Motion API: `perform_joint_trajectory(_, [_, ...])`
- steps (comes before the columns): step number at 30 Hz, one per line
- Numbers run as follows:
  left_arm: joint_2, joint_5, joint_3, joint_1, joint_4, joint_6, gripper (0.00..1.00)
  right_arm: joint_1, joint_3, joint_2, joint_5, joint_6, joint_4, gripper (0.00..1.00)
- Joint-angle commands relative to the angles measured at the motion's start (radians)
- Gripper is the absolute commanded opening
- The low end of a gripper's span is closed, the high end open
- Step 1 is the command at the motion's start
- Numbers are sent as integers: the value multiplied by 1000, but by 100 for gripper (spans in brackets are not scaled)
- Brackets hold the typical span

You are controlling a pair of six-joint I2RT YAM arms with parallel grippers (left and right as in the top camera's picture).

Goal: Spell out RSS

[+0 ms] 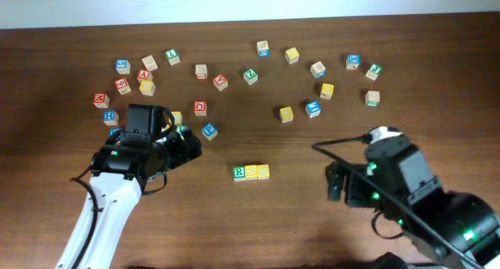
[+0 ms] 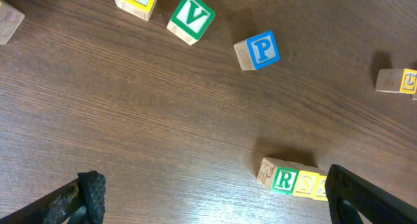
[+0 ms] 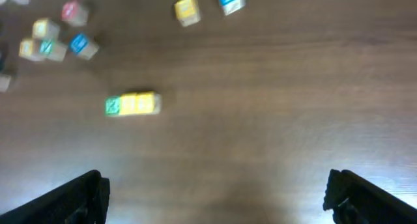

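Note:
The green R cube (image 1: 239,173) and two yellow S cubes (image 1: 251,172) (image 1: 263,171) stand touching in a row near the table's middle, reading RSS. The left wrist view shows the R cube (image 2: 284,180) and an S cube (image 2: 305,184); the second S is partly behind my finger. The right wrist view shows the row blurred (image 3: 132,104). My left gripper (image 1: 187,144) (image 2: 212,198) is open and empty, left of the row. My right gripper (image 1: 334,183) (image 3: 215,195) is open and empty, to the right of the row.
Several loose letter cubes lie scattered across the far half of the table, among them a blue P cube (image 2: 258,50) (image 1: 208,130), a green V cube (image 2: 191,17) and a yellow cube (image 1: 286,113). The white wall edge runs along the back.

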Motion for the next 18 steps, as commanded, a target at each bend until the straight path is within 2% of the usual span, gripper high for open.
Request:
perform_joint_trajectory(1, [-11, -14, 15, 4, 0, 13, 99, -179, -51, -66, -3, -181, 81, 98])
perform_joint_trajectory(3, [-11, -14, 15, 4, 0, 13, 99, -282, -127, -133, -93, -310, 174, 98])
perform_joint_trajectory(4, [-11, -14, 15, 4, 0, 13, 99, -393, -250, -239, -164, -379, 293, 98])
perform_joint_trajectory(7, [-11, -14, 15, 4, 0, 13, 99, -496, -500, -406, -209, -391, 518, 98])
perform_joint_trajectory(10, [-11, -14, 15, 4, 0, 13, 99, -497, -832, -665, -212, -470, 810, 98])
perform_joint_trajectory(13, [-11, -14, 15, 4, 0, 13, 99, -497, -1048, -805, -212, -470, 1054, 98])
perform_joint_trajectory(15, [-11, -14, 15, 4, 0, 13, 99, -497, -1133, -851, -217, -511, 1164, 98])
perform_joint_trajectory(18, [-11, -14, 15, 4, 0, 13, 99, -498, -1203, -909, -216, -590, 1236, 99])
